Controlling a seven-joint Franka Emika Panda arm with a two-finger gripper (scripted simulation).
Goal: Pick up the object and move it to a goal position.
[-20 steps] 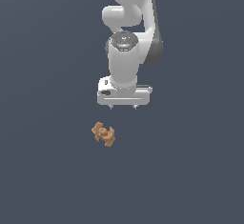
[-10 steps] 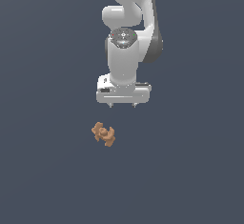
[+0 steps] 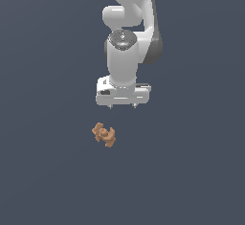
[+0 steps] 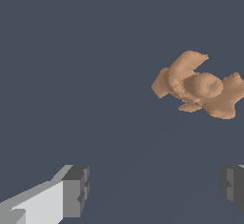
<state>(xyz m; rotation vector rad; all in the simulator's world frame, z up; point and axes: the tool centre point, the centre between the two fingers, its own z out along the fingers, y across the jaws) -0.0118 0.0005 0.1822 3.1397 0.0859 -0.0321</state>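
Note:
The object (image 3: pixel 104 134) is a small orange-brown knobbly piece with stubby lobes, lying on the dark grey floor. My white gripper (image 3: pixel 122 106) hangs above it and a little toward the exterior view's right, apart from it. The jaws are wide open and hold nothing. In the wrist view the object (image 4: pixel 198 85) lies ahead of the fingers, off to one side of the gap, with one fingertip (image 4: pixel 76 191) and the other (image 4: pixel 232 183) far apart.
The flat dark grey floor (image 3: pixel 43 171) fills the scene. The white arm (image 3: pixel 131 23) rises from the gripper toward the top of the exterior view.
The gripper has moved slightly toward the exterior view's left and a bit lower. The object has not moved.

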